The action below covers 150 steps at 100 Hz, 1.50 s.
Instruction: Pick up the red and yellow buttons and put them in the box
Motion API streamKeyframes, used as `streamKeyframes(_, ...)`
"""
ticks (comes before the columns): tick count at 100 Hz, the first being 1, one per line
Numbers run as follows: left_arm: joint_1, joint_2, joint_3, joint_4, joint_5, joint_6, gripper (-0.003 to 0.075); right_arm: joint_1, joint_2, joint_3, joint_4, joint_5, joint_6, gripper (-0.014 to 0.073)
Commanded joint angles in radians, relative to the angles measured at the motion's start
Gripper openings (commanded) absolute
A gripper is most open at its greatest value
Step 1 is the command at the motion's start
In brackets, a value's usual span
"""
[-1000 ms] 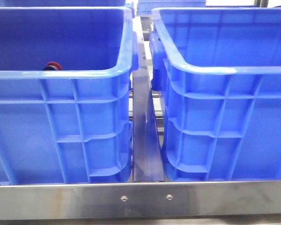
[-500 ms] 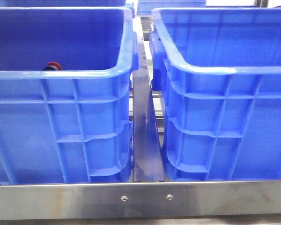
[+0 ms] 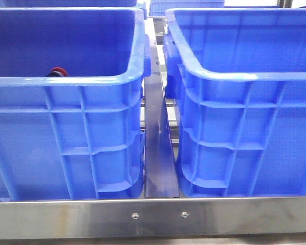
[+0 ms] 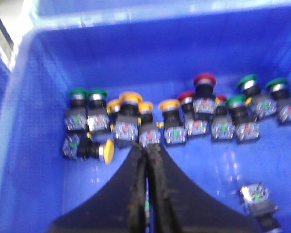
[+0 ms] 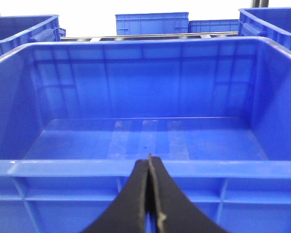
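Left gripper (image 4: 147, 154) above crate (image 4: 34, 145) of buttons (image 4: 174, 116)

Front camera low, close to both crates (image 3: 66, 127); wrist cameras peer inside

Left gripper (image 4: 146, 150): over the left crate (image 3: 66, 81), a row of push buttons (image 4: 184, 116) just beyond its tips.
Stray buttons: one (image 4: 89, 148) tipped over beside the tips, another (image 4: 259, 199) off to their side, apart from the row.
Right gripper (image 5: 149, 162): before the near rim of the box (image 5: 145, 167).
Metal rail (image 3: 158, 148): between the two crates.
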Motion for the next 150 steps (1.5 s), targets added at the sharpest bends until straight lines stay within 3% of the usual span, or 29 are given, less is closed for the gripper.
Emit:
streamKeyframes(1,0.002,0.020,-0.035,-0.009,-0.054,0.002,-0.0019,-0.007,-0.026,-0.020,-0.006,-0.081,0.004,-0.0088)
streamKeyframes(12,0.002,0.031,-0.035,-0.009,-0.049,0.002,-0.0011,-0.007,-0.026,-0.020,-0.006,-0.081,0.004,-0.0088)
streamKeyframes(19,0.002,0.035,-0.035,-0.009,-0.049,0.002,0.0039,-0.007,-0.026,-0.020,-0.006,-0.081,0.004,-0.0088)
streamKeyframes(26,0.002,0.035,-0.035,-0.009,-0.049,0.002,0.0141,-0.007,-0.026,-0.020,-0.006,-0.081,0.004,-0.0088)
streamKeyframes(43,0.002,0.035,-0.035,-0.009,-0.048,0.002,0.0503,-0.007,-0.026,-0.020,-0.006,-0.081,0.004,-0.0088)
streamKeyframes(50,0.002,0.035,-0.035,-0.011,-0.050,0.002,0.0564,-0.007,-0.026,-0.020,-0.006,-0.081,0.004,-0.0088)
streamKeyframes(88,-0.044,0.134,-0.084,-0.028,-0.054,0.002,0.0566,-0.007,-0.026,-0.020,-0.006,-0.081,0.004,-0.0088)
streamKeyframes(121,-0.160,0.436,-0.269,-0.028,-0.052,0.005,0.0566,-0.007,-0.026,-0.020,-0.006,-0.081,0.004,-0.0088)
streamKeyframes(150,-0.171,0.683,-0.430,-0.024,-0.030,0.005,0.0566,-0.007,-0.026,-0.020,-0.006,-0.081,0.004,-0.0088)
